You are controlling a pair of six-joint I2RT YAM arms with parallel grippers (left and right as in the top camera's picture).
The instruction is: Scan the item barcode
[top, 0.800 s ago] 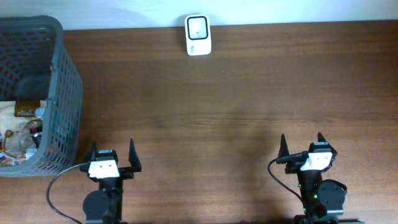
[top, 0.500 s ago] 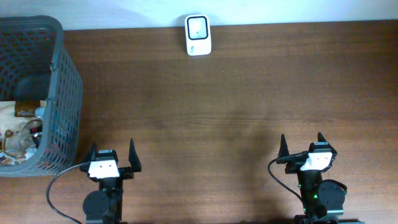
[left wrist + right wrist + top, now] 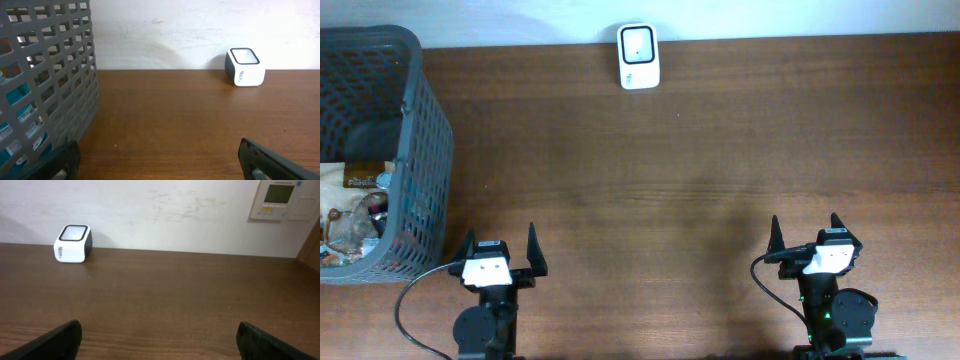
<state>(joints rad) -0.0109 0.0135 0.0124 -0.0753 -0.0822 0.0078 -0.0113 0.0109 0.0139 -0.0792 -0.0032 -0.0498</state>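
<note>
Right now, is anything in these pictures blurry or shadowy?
Overhead view: even light, the scanner looks sharp, a pale sheen on the table. Left wrist view: soft shadow on the wall left of the scanner; the left hand has dark, blurry fingers. Right wrist view: the right hand has blurry fingers too.

The wooden table (image 3: 720,170) gives open passage through its middle, from 6 o'clock up to the barcode scanner (image 3: 639,56) at 12 o'clock (which sits by the far edge). The tall grey mesh basket (image 3: 420,150) blocks the 9 o'clock side, standing at 10 o'clock of the left gripper (image 3: 501,241).
</note>
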